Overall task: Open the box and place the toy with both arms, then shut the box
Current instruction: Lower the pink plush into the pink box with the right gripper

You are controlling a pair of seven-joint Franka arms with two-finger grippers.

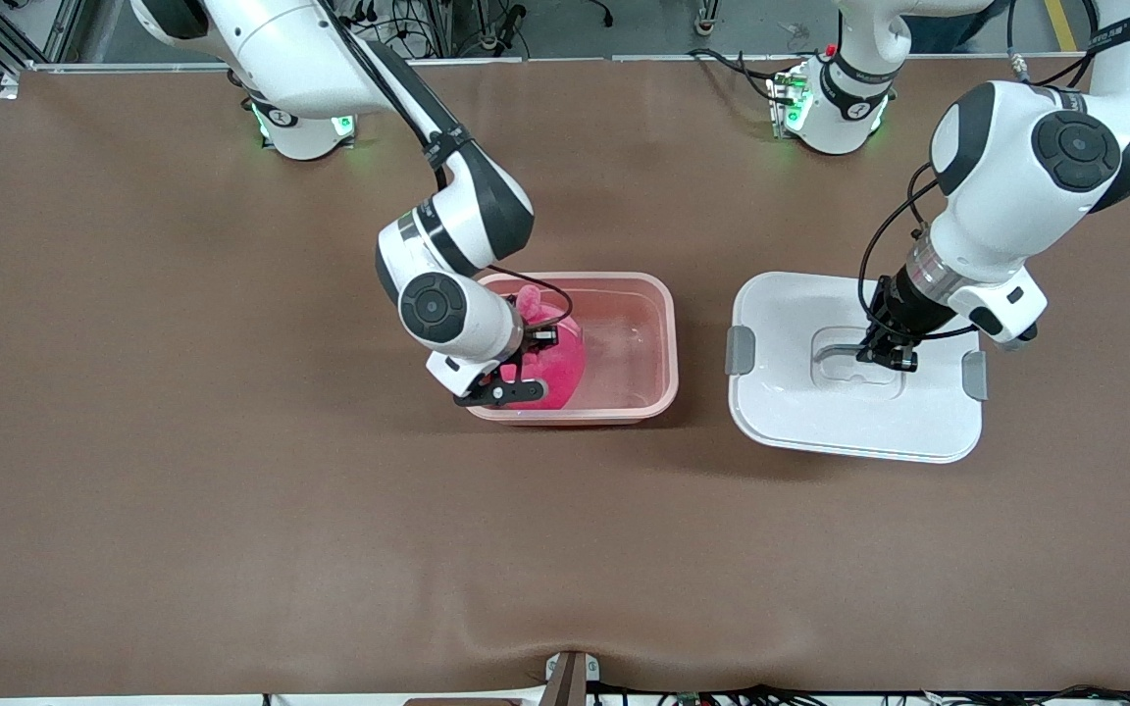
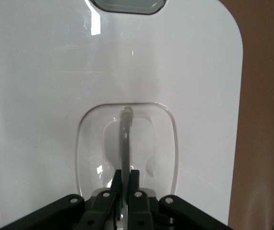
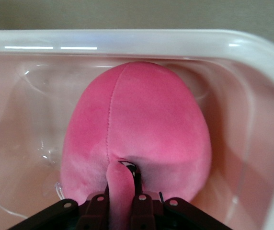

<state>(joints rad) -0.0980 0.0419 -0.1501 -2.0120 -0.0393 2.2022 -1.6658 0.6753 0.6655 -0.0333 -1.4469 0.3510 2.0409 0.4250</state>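
The translucent pink box (image 1: 645, 338) stands open at mid-table. The bright-pink plush toy (image 1: 557, 361) lies inside it at the end toward the right arm, and fills the right wrist view (image 3: 137, 129). My right gripper (image 1: 533, 345) is down in the box, shut on a protruding pink stalk of the toy (image 3: 119, 191). The white lid (image 1: 791, 392) with two grey clips is held up above the table beside the box, toward the left arm's end. My left gripper (image 1: 884, 351) is shut on the lid's clear handle (image 2: 126, 139) in its recess.
The brown table mat (image 1: 231, 490) spreads wide around the box and lid. Both arm bases (image 1: 302, 126) stand at the table's edge farthest from the front camera. A grey clip (image 2: 127, 5) of the lid shows in the left wrist view.
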